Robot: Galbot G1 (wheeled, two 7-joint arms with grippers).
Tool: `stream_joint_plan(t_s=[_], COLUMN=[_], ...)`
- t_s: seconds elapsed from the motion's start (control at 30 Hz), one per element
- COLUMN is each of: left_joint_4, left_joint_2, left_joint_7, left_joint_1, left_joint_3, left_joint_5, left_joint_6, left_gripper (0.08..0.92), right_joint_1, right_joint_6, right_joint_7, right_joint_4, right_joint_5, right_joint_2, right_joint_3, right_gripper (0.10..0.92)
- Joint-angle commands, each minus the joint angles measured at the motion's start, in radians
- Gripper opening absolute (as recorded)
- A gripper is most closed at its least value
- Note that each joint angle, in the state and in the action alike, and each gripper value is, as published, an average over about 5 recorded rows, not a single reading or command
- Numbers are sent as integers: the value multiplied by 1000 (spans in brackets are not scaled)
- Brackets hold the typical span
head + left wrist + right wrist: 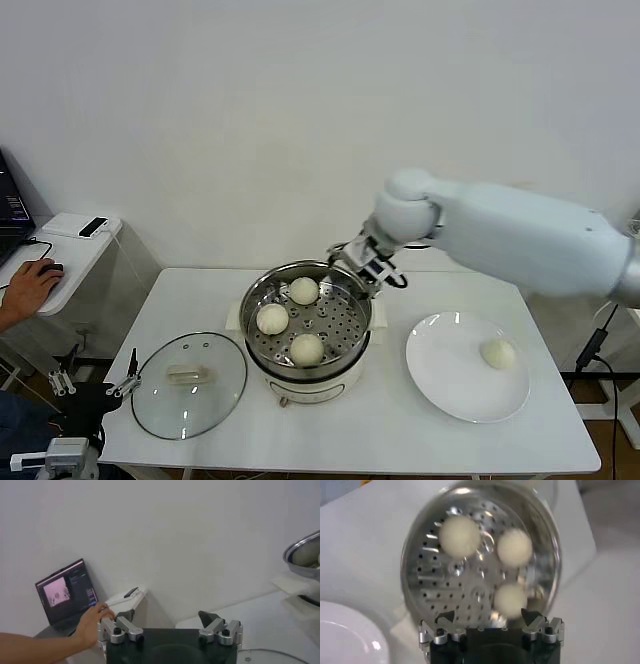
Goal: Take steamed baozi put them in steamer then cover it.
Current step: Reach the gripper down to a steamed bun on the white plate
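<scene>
I see my right gripper (366,262) wide open, empty, over the steamer (306,325) holding three buns (304,291); left gripper (95,384) open, parked beside the table (370,430).

- The steamer (306,335) stands at the middle of the table (400,440); three steamed baozi (307,349) lie in it on the perforated tray (343,322), one at the back, one at the left, one at the front
- The cover (189,384) lies flat left of the steamer, near the table's front-left corner
- The plate (462,385) lies right of the steamer; the fourth bun (497,353) sits on its right part
- The right gripper (366,266) hangs over the steamer's back-right rim
- The left gripper (95,384) sits off the table's front-left corner
</scene>
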Motion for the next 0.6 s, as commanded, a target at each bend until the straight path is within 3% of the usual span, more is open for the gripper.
stream_joint_plan(t_s=[0.03,0.3,0.6], left_joint_4=[0,17,21], left_joint_2=[15,21,16], left_joint_7=[1,2,4], left_joint_1=[-6,-20,-19], left_joint_3=[6,21,25], left_joint_5=[-3,-2,1], left_joint_6=[1,4,14], left_gripper=[823,823,823], right_joint_1=[-90,-490,-887], right_joint_6=[-181,-34,71], right_joint_7=[-13,-38,-64], right_joint_4=[31,-50,-155], right_joint_5=[-3,-193,-370], right_joint_2=[-316,-468,-439], right_joint_3=[77,395,766], right_gripper=[823,823,823])
